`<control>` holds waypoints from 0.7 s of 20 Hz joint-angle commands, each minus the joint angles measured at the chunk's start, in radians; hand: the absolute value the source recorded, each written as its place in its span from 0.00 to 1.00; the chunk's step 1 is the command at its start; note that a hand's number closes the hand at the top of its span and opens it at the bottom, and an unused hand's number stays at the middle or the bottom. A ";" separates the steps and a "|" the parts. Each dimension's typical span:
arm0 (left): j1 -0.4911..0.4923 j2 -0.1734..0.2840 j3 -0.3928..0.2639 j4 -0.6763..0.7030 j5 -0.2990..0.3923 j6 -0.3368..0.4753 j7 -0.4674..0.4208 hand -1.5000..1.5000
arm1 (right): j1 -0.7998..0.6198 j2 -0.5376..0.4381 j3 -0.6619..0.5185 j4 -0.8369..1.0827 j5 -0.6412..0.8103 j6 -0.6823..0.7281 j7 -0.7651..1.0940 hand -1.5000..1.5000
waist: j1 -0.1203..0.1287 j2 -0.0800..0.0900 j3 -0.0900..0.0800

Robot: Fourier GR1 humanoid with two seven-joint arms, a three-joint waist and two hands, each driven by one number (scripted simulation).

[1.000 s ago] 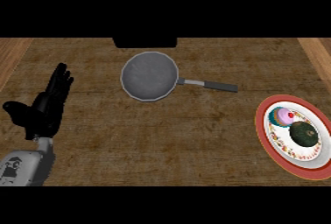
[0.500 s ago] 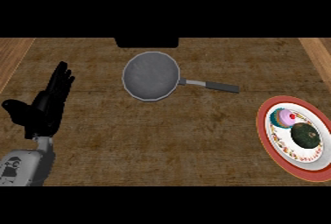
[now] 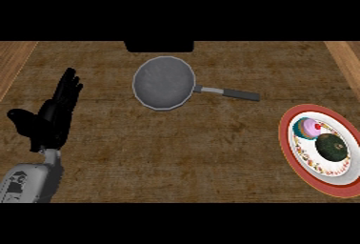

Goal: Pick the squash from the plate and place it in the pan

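Wood counter (image 3: 211, 143) w/ grey pan (image 3: 164, 83), squash (image 3: 331, 146) on red-rimmed plate (image 3: 290, 143); left hand (image 3: 53, 116) fingers straight, holding nothing.

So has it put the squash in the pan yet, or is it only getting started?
Nothing looks done yet. The dark green squash sits on the red-rimmed plate at the right, beside a pink cupcake. The pan holds nothing. The left hand rests open at the left, holding nothing; the right hand is not in view. Picking up and placing both remain.
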 commanded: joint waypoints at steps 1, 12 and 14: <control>0.003 -0.011 0.006 -0.008 -0.004 -0.023 0.007 0.50 | 0.010 0.081 0.025 -0.078 0.067 -0.002 0.027 0.00 | -0.001 0.000 0.000; 0.022 -0.032 0.046 -0.002 -0.023 -0.051 -0.029 0.50 | -0.036 0.209 0.010 -0.060 0.227 -0.016 0.214 0.00 | 0.004 0.002 0.000; 0.010 -0.036 0.033 0.027 -0.041 -0.056 -0.026 0.50 | -0.022 0.192 0.012 -0.036 0.283 -0.021 0.211 0.00 | 0.003 0.002 0.000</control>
